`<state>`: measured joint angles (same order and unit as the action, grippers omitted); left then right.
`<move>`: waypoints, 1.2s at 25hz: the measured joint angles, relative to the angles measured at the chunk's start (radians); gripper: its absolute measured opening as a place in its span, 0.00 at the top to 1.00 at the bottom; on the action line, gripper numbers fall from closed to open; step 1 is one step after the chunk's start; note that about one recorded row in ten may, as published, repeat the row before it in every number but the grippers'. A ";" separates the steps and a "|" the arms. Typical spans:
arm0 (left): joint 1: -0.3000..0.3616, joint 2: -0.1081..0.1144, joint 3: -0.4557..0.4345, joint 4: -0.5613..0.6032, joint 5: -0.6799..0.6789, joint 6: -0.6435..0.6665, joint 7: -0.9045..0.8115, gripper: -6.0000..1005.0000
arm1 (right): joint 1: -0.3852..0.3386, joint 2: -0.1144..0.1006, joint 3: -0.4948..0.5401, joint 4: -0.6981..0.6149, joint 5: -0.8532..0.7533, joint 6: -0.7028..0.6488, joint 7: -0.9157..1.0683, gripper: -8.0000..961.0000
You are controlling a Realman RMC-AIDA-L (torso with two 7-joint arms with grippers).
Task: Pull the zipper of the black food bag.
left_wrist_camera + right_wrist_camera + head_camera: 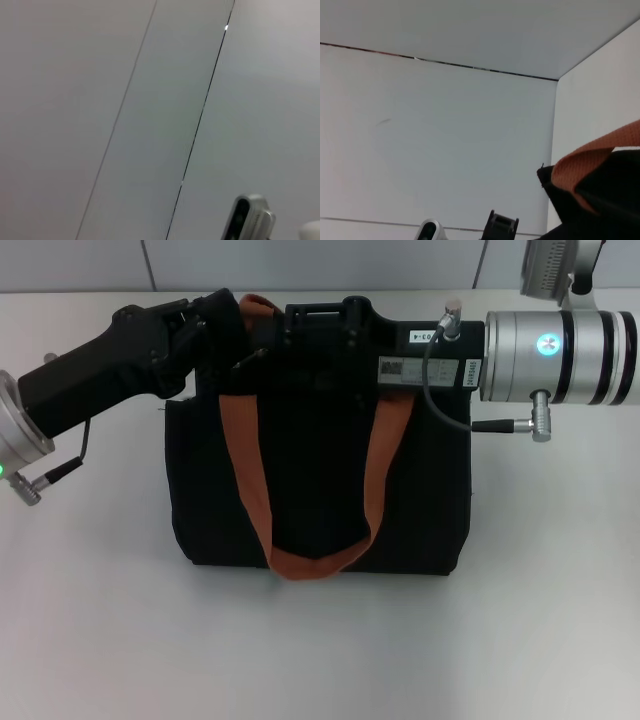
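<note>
The black food bag stands near the middle of the white bench, toward its far edge, one rust-orange handle draped down its near face. Both arms meet at the bag's top edge: the left gripper at the top left corner, the right gripper along the top from the right. Whether either claw is released or clenched cannot be told. The zipper is hidden beneath them. The right wrist view shows the orange webbing against a pale wall.
</note>
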<state>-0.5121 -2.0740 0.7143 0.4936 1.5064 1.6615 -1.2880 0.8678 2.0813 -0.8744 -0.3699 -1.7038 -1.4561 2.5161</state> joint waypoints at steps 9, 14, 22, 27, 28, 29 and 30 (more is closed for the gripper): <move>-0.002 0.000 0.011 -0.004 -0.010 0.009 -0.014 0.96 | 0.000 -0.001 0.000 0.003 0.003 0.007 0.005 0.37; -0.012 -0.001 0.013 -0.015 -0.012 0.000 -0.016 0.96 | 0.009 -0.001 0.001 0.005 0.004 0.008 0.010 0.37; -0.011 -0.002 0.008 -0.015 -0.012 -0.002 -0.020 0.96 | 0.012 0.000 0.001 0.008 0.005 0.012 0.017 0.38; -0.012 -0.002 0.013 -0.016 -0.012 -0.002 -0.020 0.96 | 0.013 0.002 0.001 0.009 0.025 0.013 0.017 0.48; -0.013 -0.003 0.013 -0.019 -0.012 -0.002 -0.019 0.96 | 0.013 0.003 0.000 0.012 0.029 0.013 0.018 0.50; -0.016 -0.003 0.013 -0.024 -0.012 -0.002 -0.019 0.96 | 0.015 0.003 0.000 0.017 0.030 0.013 0.019 0.52; -0.018 -0.003 0.014 -0.027 -0.012 -0.002 -0.018 0.96 | 0.018 0.003 0.000 0.023 0.030 0.014 0.020 0.54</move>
<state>-0.5299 -2.0769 0.7278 0.4662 1.4940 1.6597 -1.3056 0.8855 2.0846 -0.8742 -0.3466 -1.6734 -1.4425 2.5357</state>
